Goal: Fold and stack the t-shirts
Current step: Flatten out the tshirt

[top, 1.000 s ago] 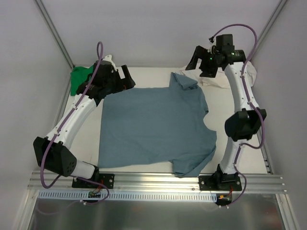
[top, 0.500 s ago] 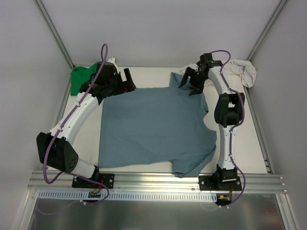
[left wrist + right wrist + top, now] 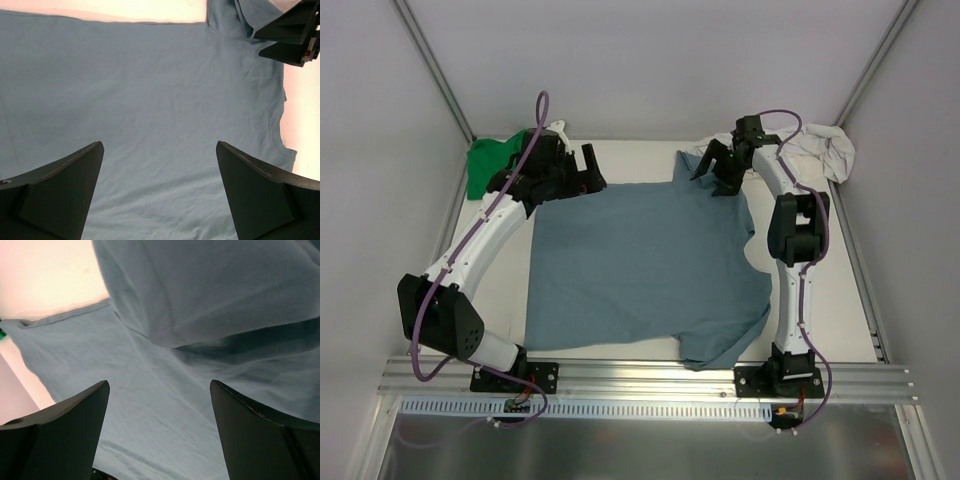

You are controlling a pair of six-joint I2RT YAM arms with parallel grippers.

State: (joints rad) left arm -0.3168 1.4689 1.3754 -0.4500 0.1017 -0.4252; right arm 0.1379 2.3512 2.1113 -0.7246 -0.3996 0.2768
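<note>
The slate-blue t-shirt [image 3: 640, 265] lies spread flat in the middle of the table, one sleeve folded over at its far right corner [image 3: 705, 165]. It fills the left wrist view [image 3: 150, 90] and the right wrist view [image 3: 200, 300]. My left gripper [image 3: 588, 172] is open and empty, well above the shirt's far left edge. My right gripper [image 3: 712, 172] is open and empty over the folded sleeve. The green t-shirt [image 3: 490, 165] is bunched at the far left corner. The cream t-shirt [image 3: 820, 152] is bunched at the far right corner.
The right gripper's fingers [image 3: 292, 35] show at the top right of the left wrist view. Grey walls enclose the table on three sides. A metal rail [image 3: 640, 375] runs along the near edge by the arm bases.
My right arm moved down and slightly leftward to the blue shirt's folded sleeve. My left gripper barely moved.
</note>
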